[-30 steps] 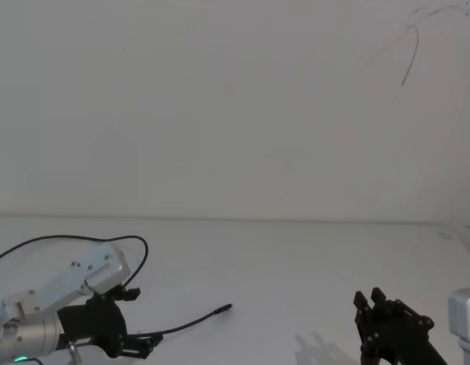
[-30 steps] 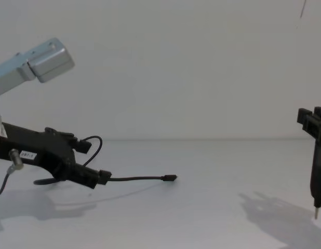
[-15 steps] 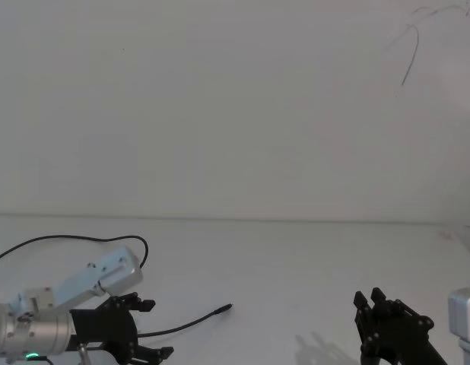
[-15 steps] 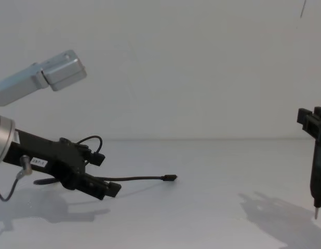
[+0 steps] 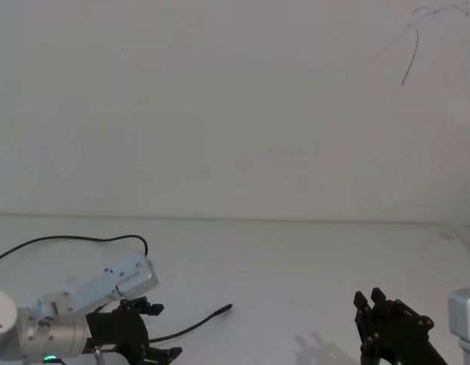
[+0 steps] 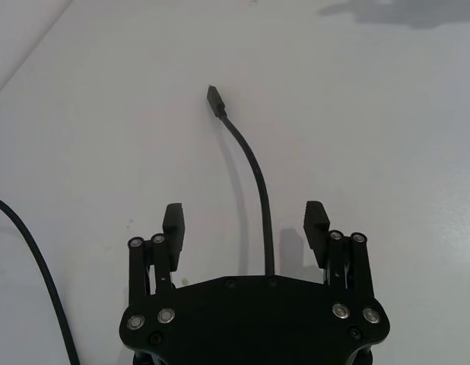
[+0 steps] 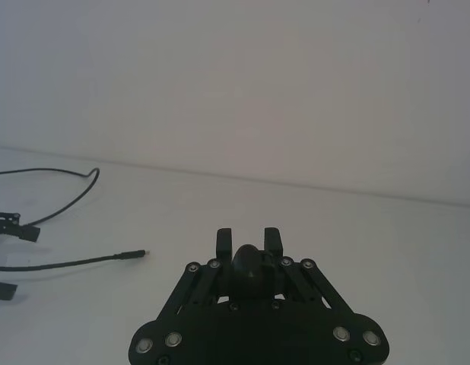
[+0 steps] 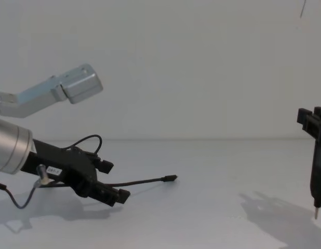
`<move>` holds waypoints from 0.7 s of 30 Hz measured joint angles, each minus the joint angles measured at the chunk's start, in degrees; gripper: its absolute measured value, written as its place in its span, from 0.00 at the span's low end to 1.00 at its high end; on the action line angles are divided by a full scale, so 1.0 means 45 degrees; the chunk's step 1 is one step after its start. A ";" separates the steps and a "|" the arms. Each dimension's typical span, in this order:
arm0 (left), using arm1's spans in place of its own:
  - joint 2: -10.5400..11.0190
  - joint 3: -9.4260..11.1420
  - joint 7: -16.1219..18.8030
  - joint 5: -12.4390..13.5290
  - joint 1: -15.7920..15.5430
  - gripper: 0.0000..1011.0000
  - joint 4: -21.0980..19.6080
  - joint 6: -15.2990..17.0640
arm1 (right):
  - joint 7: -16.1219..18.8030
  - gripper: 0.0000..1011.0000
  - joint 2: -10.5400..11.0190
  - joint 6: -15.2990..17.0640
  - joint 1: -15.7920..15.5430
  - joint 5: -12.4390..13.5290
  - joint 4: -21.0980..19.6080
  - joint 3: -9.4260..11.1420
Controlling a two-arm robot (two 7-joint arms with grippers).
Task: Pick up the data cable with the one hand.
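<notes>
Table (image 5: pixel 296 258): white, plain; carries the cable and the shadows of both arms.
Left arm (image 8: pixel 12 150): silver wrist with green light, low at the table's left. Over the last second it has pushed forward and towards the middle.
Left gripper (image 6: pixel 245 220): the working hand. A second ago its fingers were already open; now they still stand wide apart, one each side of the cord and touching neither side of it. It has advanced along the cord towards the plug end.
Right gripper (image 7: pixel 248 234): parked low at the right, well apart from the cable, fingers drawn in close; unmoved.
Data cable (image 6: pixel 254 163): flat on the table, running out from under the left gripper's palm and between its fingers; its far length loops behind the left arm. Position unchanged.
Plug (image 6: pixel 214 99): ahead of the fingertips, on the table.
Reading: the open gripper is approaching the cable; no grasp at present, closing comes next.
</notes>
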 joint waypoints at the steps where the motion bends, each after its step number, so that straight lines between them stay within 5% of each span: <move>1: -0.0040 0.0010 0.0042 0.0023 -0.0001 0.95 0.0024 0.0002 | 0.0000 0.25 0.0000 0.0000 0.0000 0.0000 -0.0001 0.0000; 21: -0.0488 0.0145 0.0655 0.0351 0.0005 0.38 0.0336 0.0090 | 0.0000 0.25 0.0000 0.0000 0.0000 0.0000 0.0000 0.0000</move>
